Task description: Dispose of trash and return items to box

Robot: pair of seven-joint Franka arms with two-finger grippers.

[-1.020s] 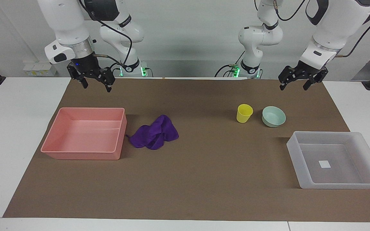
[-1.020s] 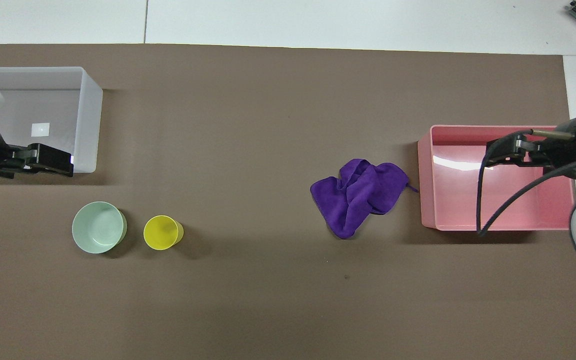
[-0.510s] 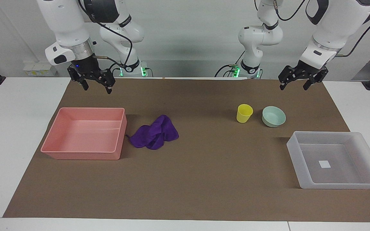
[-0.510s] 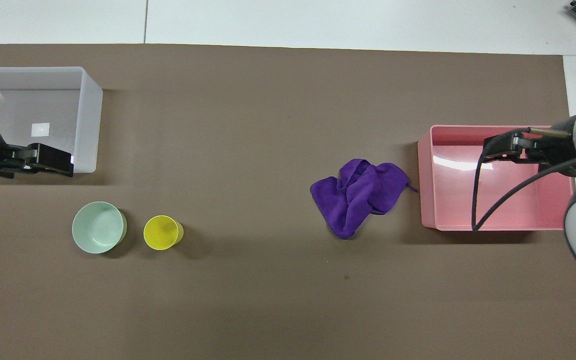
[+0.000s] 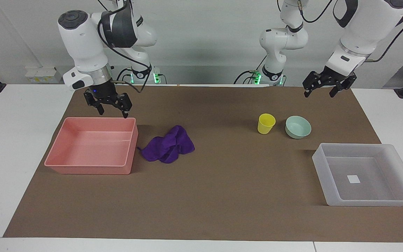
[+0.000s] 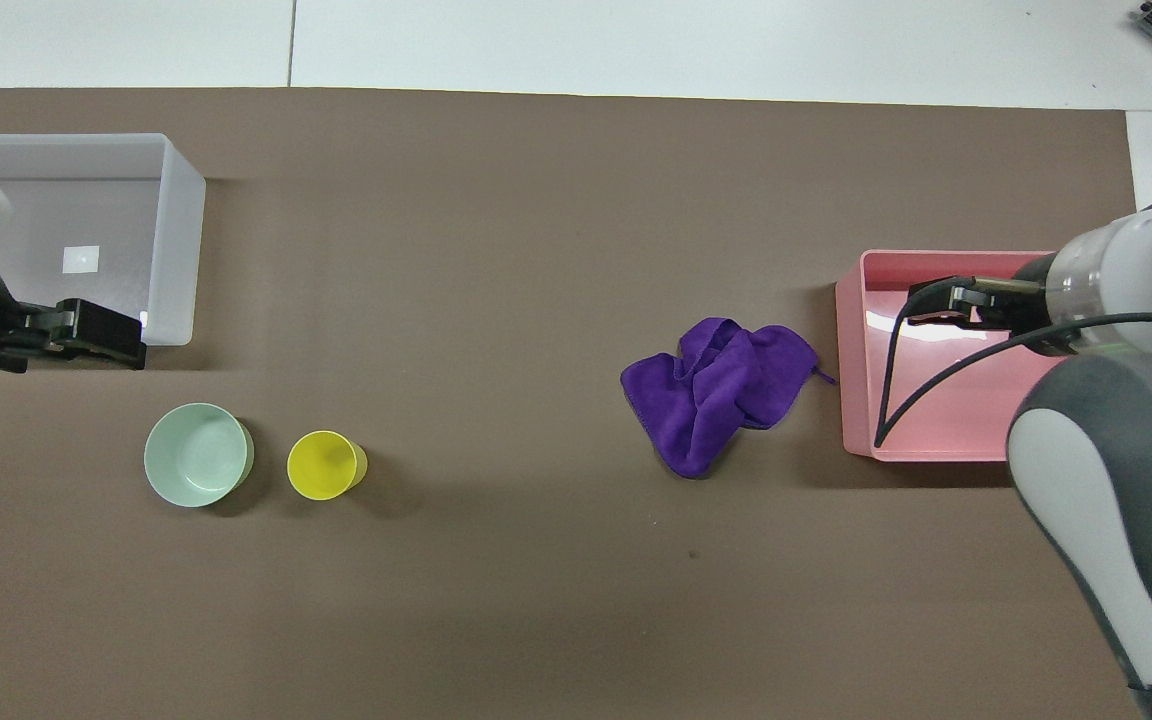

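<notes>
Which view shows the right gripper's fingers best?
The facing view. There the right gripper hangs open and empty over the pink tub, both fingers in profile. The overhead view shows only part of it over the tub, mostly hidden by its own arm and cable.

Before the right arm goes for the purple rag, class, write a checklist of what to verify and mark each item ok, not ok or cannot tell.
1. Purple rag lies free on the mat, beside the pink tub, nothing on it: ok.
2. Right gripper has its jaws open and empty, over the pink tub: ok.
3. Pink tub has nothing in it: ok.
4. Left gripper waits with jaws open, up over the mat's edge: ok.
5. Yellow cup and mint-green bowl stand upright, outside the translucent tub: ok.
</notes>
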